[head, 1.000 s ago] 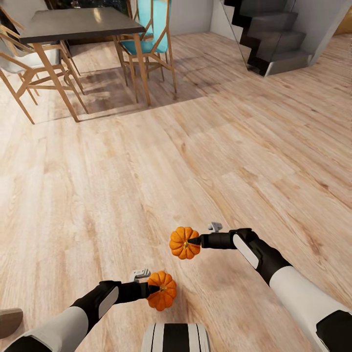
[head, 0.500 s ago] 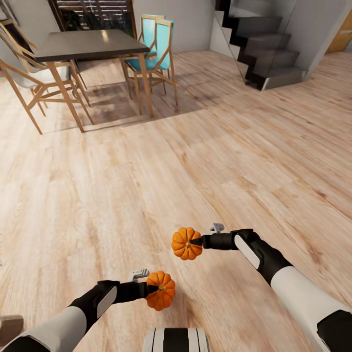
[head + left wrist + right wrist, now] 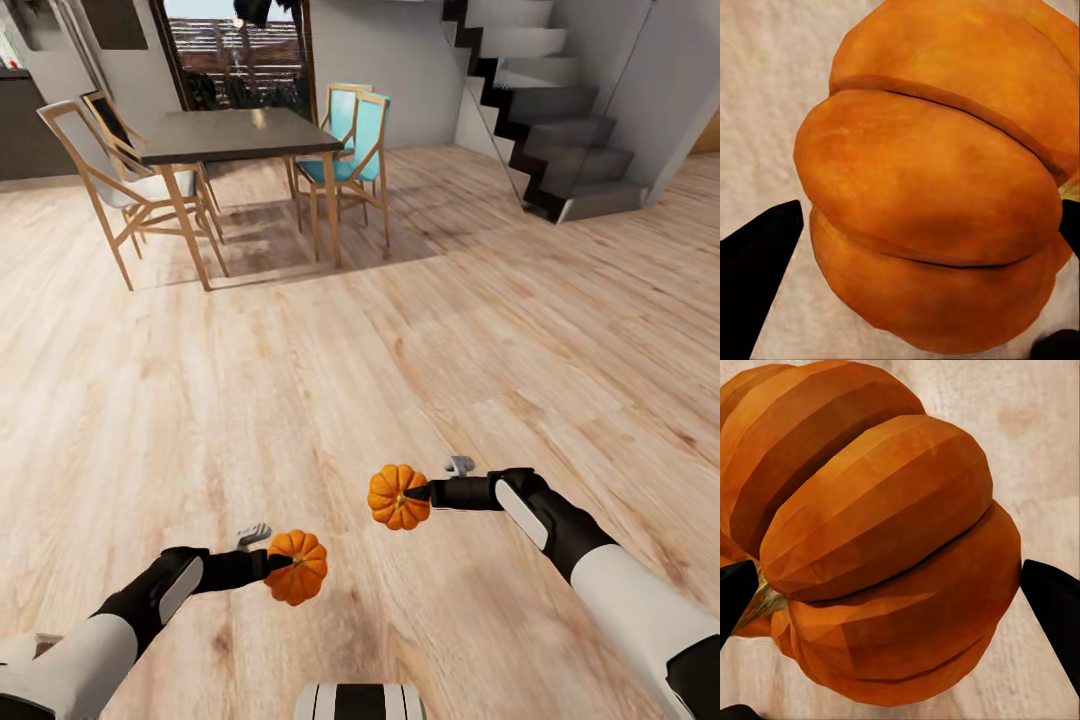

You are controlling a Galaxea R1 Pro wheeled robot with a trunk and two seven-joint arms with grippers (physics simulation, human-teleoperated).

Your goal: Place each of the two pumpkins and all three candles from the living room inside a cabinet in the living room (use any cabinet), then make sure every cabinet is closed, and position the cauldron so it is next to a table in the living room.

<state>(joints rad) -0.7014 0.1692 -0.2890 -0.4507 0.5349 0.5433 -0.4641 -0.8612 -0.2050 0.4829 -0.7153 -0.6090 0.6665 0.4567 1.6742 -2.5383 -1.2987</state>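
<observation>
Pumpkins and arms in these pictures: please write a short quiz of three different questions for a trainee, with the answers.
1. True or false: each gripper holds a pumpkin.
2. Which pumpkin is farther forward in the head view: a) left, b) right?
3. What furniture stands far behind, near the blue chairs?

Key:
1. True: left gripper grips the left pumpkin, right gripper the right pumpkin.
2. b.
3. The dining table, beside the blue chairs.

Head high; wrists tight on pumpkins point(image 3: 296, 567).
</observation>
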